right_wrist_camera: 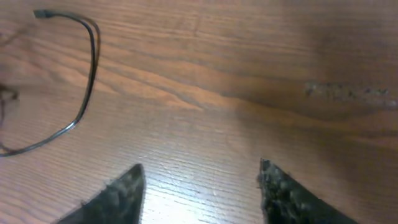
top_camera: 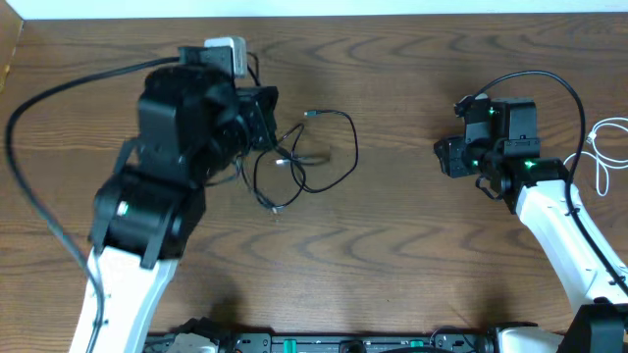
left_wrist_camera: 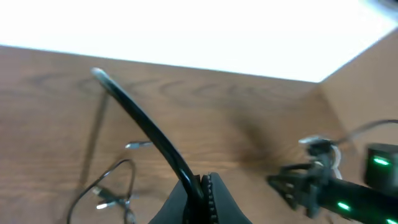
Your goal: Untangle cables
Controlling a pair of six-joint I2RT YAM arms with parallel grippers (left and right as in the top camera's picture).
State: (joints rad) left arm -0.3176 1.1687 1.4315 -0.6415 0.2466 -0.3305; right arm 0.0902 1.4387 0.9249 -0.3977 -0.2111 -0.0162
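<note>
Centrally, left end effector (left_wrist_camera: pixel 204 180) clamps a black cable (left_wrist_camera: pixel 143 124); right end effector (right_wrist_camera: pixel 202 167) gapes, well apart.

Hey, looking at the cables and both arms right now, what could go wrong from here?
1. The left pincer is shut on one black cable that runs into the tangle. Pulling may drag the whole bundle or tighten a loop.
2. The right pincer is open and empty, away from the tangle, so nothing pins it down.
3. The white cable lies beside the right arm, and a swing might snag it.
</note>
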